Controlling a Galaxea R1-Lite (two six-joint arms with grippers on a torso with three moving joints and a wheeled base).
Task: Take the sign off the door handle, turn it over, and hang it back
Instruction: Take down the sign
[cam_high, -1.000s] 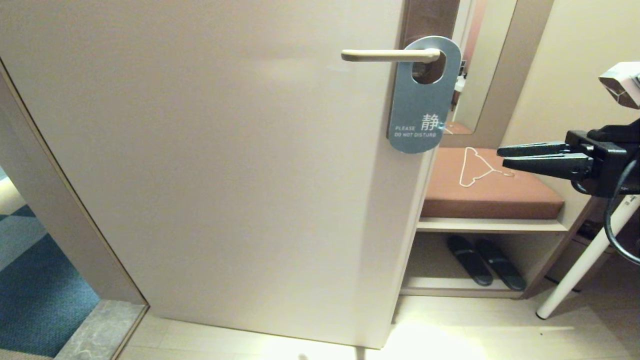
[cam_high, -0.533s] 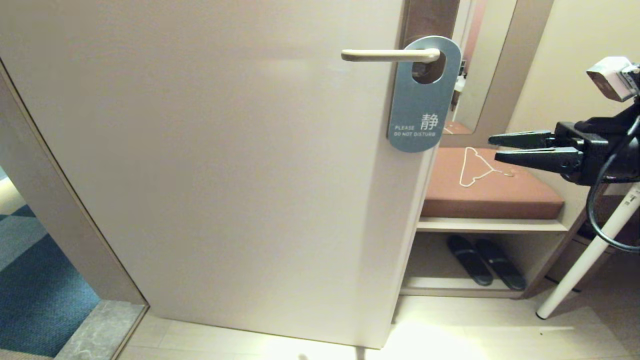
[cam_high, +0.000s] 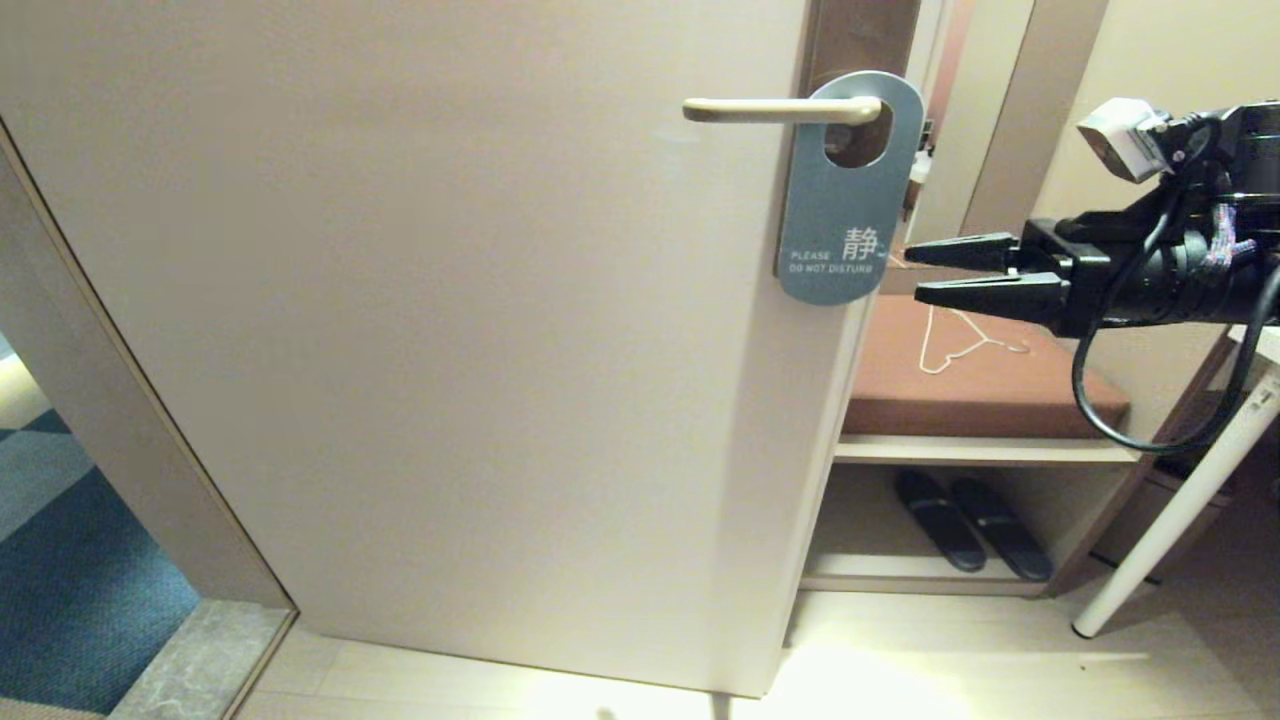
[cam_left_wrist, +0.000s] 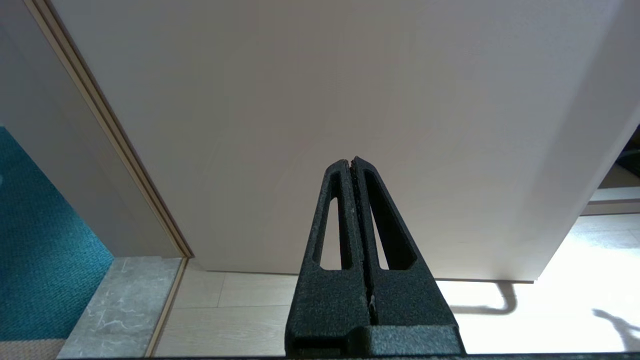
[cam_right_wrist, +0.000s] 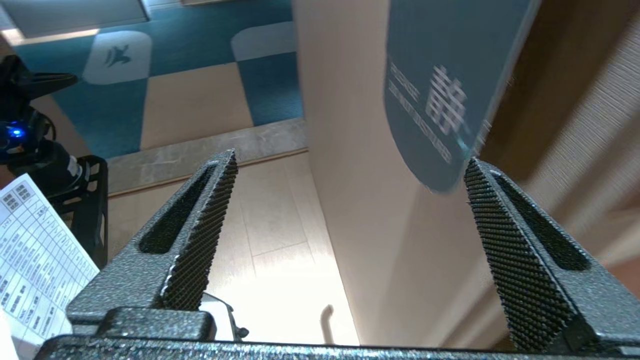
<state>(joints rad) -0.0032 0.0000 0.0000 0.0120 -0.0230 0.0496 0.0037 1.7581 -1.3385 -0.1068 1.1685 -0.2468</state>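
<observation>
We hold the right gripper (cam_high: 912, 272) spread and level just beside the sign (cam_high: 848, 190), which hangs on the door handle (cam_high: 780, 110), so its lower edge can slip between the jaws; the left gripper (cam_left_wrist: 352, 161) idles pressed together.

signs: one, the blue-grey sign (cam_high: 846, 190) on the handle
handles: one handle (cam_high: 775, 110) on the door
doors: one cream door (cam_high: 420, 340)
grippers: two, the right gripper (cam_high: 912, 272) by the sign with its jaws apart, and the left gripper (cam_left_wrist: 353, 161) low before the door with its jaws pressed together
fingers: two on each gripper, four in all
hangers: one white wire hanger (cam_high: 950, 340) on the cushion
cushions: one brown cushion (cam_high: 985, 385) on the bench
slippers: two dark slippers (cam_high: 970, 525), side by side under the bench
papers: one printed sheet (cam_right_wrist: 35, 250), seen from the right wrist
</observation>
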